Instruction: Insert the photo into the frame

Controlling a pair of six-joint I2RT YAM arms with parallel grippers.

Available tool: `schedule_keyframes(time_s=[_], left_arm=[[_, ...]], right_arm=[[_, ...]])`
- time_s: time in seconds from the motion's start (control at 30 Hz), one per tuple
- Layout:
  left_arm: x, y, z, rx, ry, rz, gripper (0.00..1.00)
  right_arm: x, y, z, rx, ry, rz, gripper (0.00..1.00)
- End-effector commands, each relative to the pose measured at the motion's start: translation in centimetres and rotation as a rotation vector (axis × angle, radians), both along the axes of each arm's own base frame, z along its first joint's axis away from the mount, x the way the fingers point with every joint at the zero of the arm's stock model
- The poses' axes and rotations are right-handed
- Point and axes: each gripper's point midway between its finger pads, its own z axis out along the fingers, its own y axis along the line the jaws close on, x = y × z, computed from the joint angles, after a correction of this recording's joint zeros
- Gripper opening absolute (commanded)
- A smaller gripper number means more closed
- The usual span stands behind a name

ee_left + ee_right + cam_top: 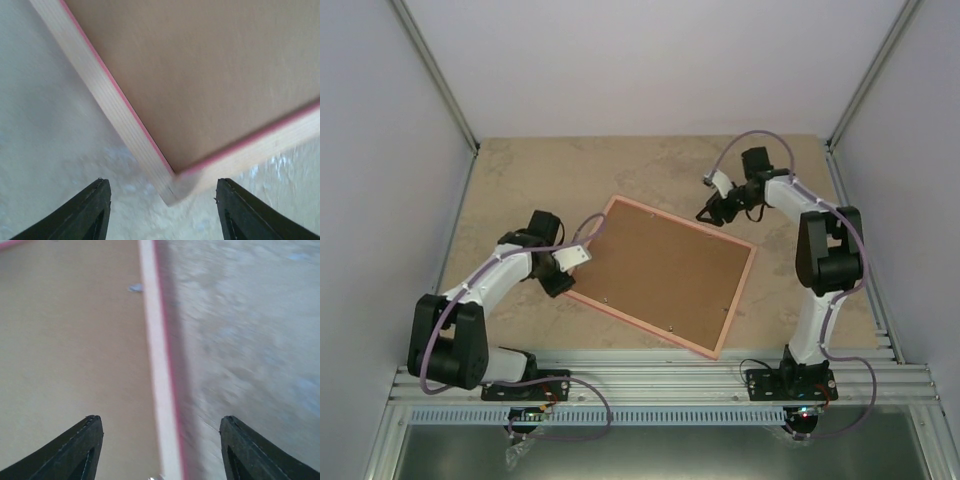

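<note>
Left end effector (162, 187) and right end effector (161, 422) both hang agape.

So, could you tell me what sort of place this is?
Most likely a robotics lab test cell: plain white panels enclose a stone-patterned table, an aluminium rail carries two robot arms, and a pink frame lies on it.

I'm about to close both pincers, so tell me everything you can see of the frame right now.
The frame is a thin pink rectangle with pale, wood-like sides. It lies flat on the table, turned at an angle, seemingly back side up. A brown backing board fills its opening. Its left corner sits between the fingers of the open left pincer, and its far edge runs between the fingers of the open right pincer. Neither pincer visibly touches it.
</note>
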Motion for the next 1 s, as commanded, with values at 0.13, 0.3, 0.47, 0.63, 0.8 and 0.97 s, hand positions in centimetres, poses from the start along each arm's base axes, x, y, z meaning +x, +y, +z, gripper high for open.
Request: schedule_keyframes(time_s=[0.13,0.3,0.47,0.63,0.8,0.97], left_arm=[[-3.1,2.9,-2.7,0.164,0.049,-0.008,0.54],[-2.7,2.5,-4.3,0.15,0.072,0.059,0.49],[0.5,1.7,-4.7,0.112,0.022,0.156,0.47],[5.0,0.9,-5.2,0.091,-0.023,0.224,0.47],[13.3,-1.2,-5.9,0.018,-0.059,0.3,0.46],[21.8,-4.2,-7.4,-0.077,-0.05,0.334,0.45]], right_arm=[[3.3,-6.6,-0.6,0.012,0.067,-0.152,0.72],[2.4,-7.0,-2.5,0.034,0.146,-0.167,0.75],[0.9,-7.0,-4.5,0.033,0.204,-0.161,0.76],[-0.3,-7.3,-5.7,0.039,0.254,-0.154,0.79],[-1.6,-7.1,-6.1,0.073,0.328,-0.147,0.8],[-2.9,-6.2,-5.8,0.151,0.408,-0.167,0.8]])
